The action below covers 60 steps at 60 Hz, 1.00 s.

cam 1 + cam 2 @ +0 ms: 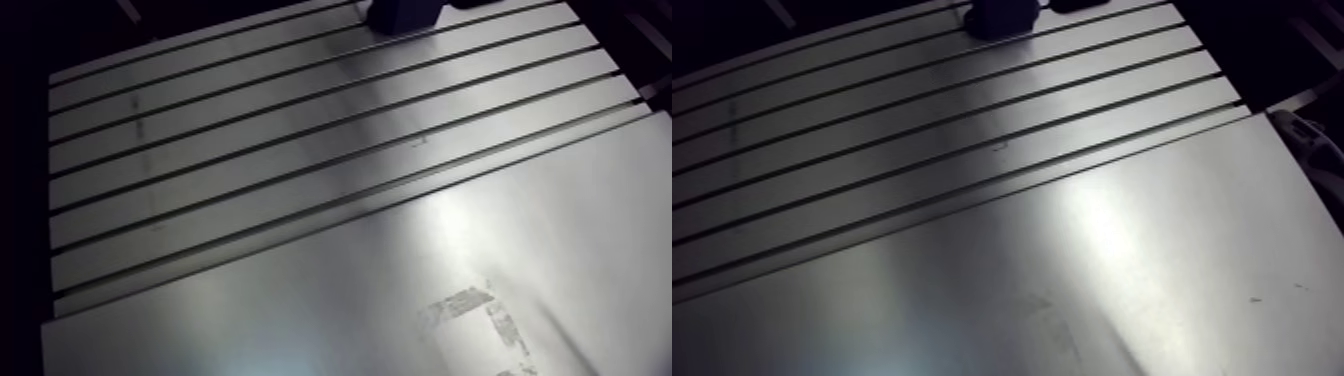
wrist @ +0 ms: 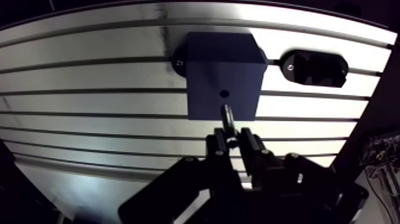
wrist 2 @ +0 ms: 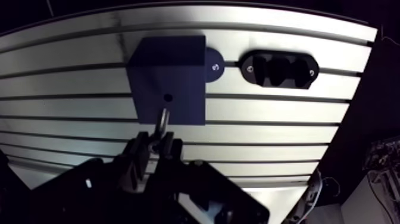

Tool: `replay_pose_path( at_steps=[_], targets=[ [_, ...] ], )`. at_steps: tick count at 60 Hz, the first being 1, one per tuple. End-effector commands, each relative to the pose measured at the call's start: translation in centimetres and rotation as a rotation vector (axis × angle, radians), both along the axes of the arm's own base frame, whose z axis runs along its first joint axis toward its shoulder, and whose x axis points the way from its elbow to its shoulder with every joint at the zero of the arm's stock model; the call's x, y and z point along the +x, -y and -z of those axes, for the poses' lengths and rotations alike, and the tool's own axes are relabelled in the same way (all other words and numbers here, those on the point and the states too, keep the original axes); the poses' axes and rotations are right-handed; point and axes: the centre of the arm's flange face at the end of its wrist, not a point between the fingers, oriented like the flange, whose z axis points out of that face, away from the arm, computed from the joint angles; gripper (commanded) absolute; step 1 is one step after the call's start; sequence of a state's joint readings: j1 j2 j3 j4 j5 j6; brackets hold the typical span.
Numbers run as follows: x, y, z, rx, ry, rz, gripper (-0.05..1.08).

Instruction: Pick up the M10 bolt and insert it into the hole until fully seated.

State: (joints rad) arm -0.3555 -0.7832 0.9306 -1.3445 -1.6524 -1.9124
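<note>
Wrist view: your gripper (image 2: 232, 139) has fingers (image 2: 249, 149) clamped on the shiny bolt (image 2: 227, 117); round hole (image 2: 224, 93) in the matte dark-blue block (image 2: 223, 62) sits near, at the bolt's 12 o'clock.

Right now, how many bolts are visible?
1: the bolt is gripped between the jaws, pointing toward the hole in the dark blue block. Others may hide in the black holder.

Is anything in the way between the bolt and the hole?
Nothing visible. The gripper holds the bolt close to the hole in the block; the face between them is bare. The black holder sits off to one side.
</note>
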Motion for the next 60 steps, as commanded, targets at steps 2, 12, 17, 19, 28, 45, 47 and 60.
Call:
replay_pose_path(
  at_steps=[2,12,17,19,28,45,47,60],
  targets=[
    [0.06,0.23,0.38,-0.001,0.005,-0.001,1.08],
    [0.06,0.22,0.56,-0.001,0.006,-0.001,1.08],
    [0.06,0.22,0.56,-0.001,0.006,-0.001,1.08],
    [0.06,0.21,0.56,0.0,0.006,-0.002,1.08],
    [0.06,0.21,0.56,0.0,0.006,-0.002,1.08],
    [0.08,0.23,0.63,-0.002,0.007,-0.001,1.07],
    [0.09,0.22,0.63,0.0,0.008,-0.002,1.07],
    [-0.07,0.28,0.44,0.005,-0.005,-0.003,1.07]
  ],
)
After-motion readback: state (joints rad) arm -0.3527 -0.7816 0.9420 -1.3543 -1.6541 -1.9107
